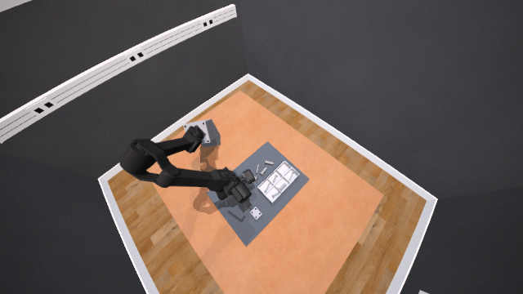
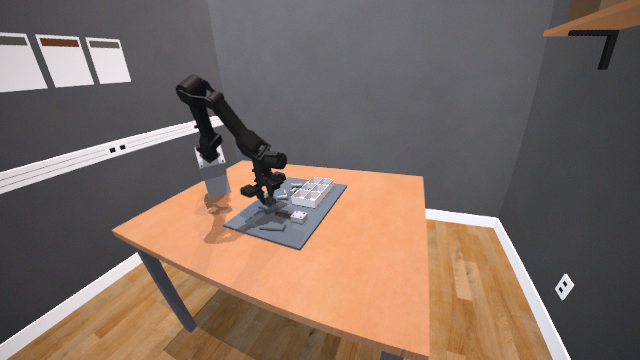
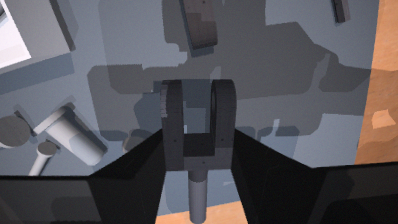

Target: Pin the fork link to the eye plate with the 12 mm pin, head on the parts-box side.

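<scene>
My gripper [image 3: 197,134] is shut on the dark fork link [image 3: 199,125] and holds it a little above the grey mat [image 1: 257,192]. In the wrist view the two fork cheeks point away from me with an empty slot between them, and the round stem runs back between my fingers. In the top and exterior views the gripper [image 1: 244,181] [image 2: 265,197] hangs over the mat's middle, left of the white parts box [image 1: 282,181]. A small white plate with holes [image 1: 256,212] lies on the mat's near side. Loose grey pins [image 3: 70,132] lie to the left of the fork.
A dark rounded piece [image 3: 200,27] lies on the mat ahead of the fork. A dark bar [image 1: 237,216] lies beside the white plate. The parts box [image 2: 312,191] has several compartments. The arm's grey base block [image 1: 204,132] stands at the table's far left edge.
</scene>
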Motion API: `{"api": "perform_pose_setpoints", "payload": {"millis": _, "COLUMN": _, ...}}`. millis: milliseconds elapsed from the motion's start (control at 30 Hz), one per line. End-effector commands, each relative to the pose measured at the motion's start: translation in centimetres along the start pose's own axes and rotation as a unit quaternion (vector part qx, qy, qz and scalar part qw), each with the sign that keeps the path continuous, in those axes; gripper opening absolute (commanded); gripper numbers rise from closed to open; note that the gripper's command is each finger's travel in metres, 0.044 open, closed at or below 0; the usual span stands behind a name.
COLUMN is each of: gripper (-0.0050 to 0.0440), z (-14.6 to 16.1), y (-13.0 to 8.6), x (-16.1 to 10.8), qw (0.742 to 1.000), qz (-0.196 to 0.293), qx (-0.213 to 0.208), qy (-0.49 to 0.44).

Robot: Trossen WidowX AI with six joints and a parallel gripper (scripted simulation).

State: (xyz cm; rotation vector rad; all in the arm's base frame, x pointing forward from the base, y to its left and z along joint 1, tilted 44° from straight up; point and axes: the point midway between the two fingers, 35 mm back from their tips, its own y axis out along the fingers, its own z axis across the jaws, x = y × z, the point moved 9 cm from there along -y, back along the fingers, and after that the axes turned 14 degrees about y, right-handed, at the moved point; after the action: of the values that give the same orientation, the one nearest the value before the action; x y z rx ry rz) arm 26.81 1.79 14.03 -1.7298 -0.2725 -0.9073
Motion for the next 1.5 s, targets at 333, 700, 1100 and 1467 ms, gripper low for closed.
{"api": "perform_pose_setpoints", "payload": {"millis": 333, "gripper": -0.0050, "z": 0.2, "y": -0.1, "x": 1.9, "qw": 0.999, "qz": -0.006, "qx": 0.004, "qy": -0.042}}
{"api": "perform_pose_setpoints", "payload": {"millis": 700, "gripper": -0.0050, "z": 0.2, "y": 0.2, "x": 4.2, "qw": 0.995, "qz": -0.008, "qx": 0.006, "qy": -0.103}}
{"api": "perform_pose_setpoints", "payload": {"millis": 1100, "gripper": -0.0050, "z": 0.2, "y": -0.1, "x": 4.3, "qw": 0.995, "qz": -0.014, "qx": 0.006, "qy": -0.100}}
{"api": "perform_pose_setpoints", "payload": {"millis": 1467, "gripper": -0.0050, "z": 0.2, "y": -0.1, "x": 4.3, "qw": 0.995, "qz": -0.014, "qx": 0.006, "qy": -0.100}}
